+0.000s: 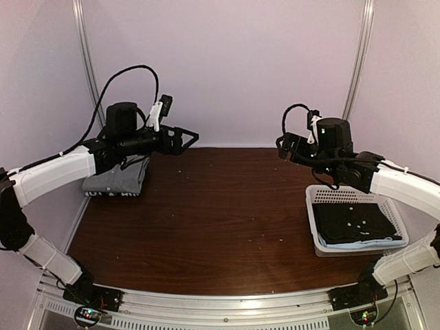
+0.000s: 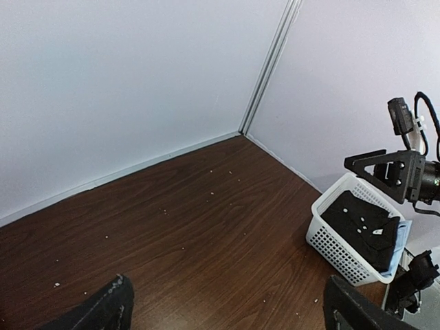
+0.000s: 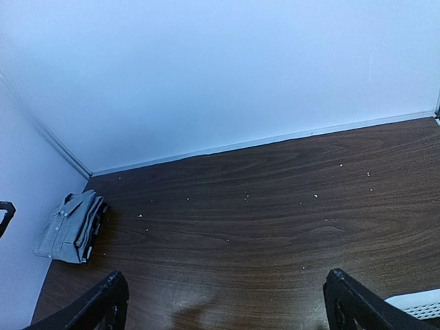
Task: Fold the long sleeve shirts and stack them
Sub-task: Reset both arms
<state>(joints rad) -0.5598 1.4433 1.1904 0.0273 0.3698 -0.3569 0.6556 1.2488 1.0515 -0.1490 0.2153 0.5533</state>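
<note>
A folded pile of long sleeve shirts (image 1: 115, 180) lies at the table's far left against the wall. The plain grey one is on top, and a darker patterned edge shows beneath it. The right wrist view has the same pile (image 3: 71, 227) at its left edge. My left gripper (image 1: 187, 142) hangs above the table just right of the pile, open, with nothing between its fingers (image 2: 103, 309). My right gripper (image 1: 282, 149) hovers at the far right above the basket's back corner, also open and empty, its fingertips (image 3: 354, 302) wide apart over bare wood.
A white plastic basket (image 1: 318, 220) stands at the right edge, holding a dark folded cloth (image 1: 354, 221) over a light blue one. The left wrist view shows this basket (image 2: 340, 247) and the right gripper (image 2: 386, 168) above it. Small pale crumbs dot the brown tabletop (image 1: 220, 206).
</note>
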